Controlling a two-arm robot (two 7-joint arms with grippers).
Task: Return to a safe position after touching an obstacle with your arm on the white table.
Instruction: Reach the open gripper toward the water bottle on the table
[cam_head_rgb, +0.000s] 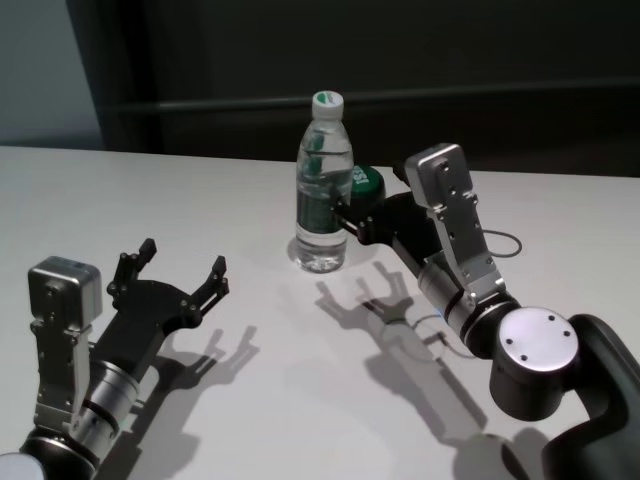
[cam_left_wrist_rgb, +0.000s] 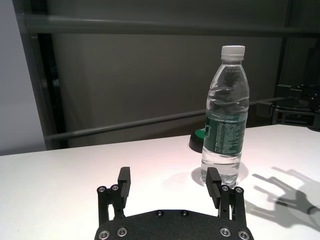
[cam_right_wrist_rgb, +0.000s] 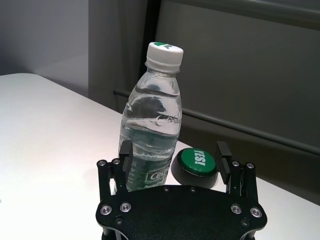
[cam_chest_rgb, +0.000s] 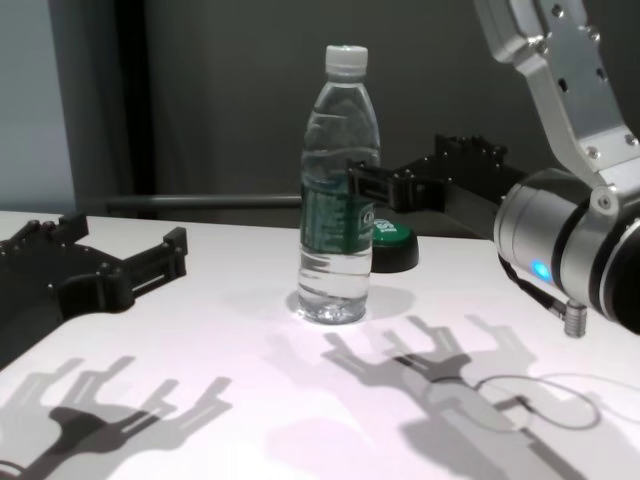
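The water bottle (cam_head_rgb: 324, 185) stands upright mid-surface (cam_head_rgb: 150, 190); the right tool (cam_head_rgb: 346, 215), released, has one finger against its label, apparently the contact. The left tool (cam_head_rgb: 180, 270) idles near-left, released.

We see the water bottle (cam_head_rgb: 323, 185) standing upright on the white tabletop (cam_head_rgb: 150, 190), a green-topped button (cam_head_rgb: 366, 182) just behind it. Our right claw (cam_head_rgb: 345, 222) reaches in at the bottle's label, fingers spread. Our left claw (cam_head_rgb: 180, 268) hovers open, well apart, near the front left.
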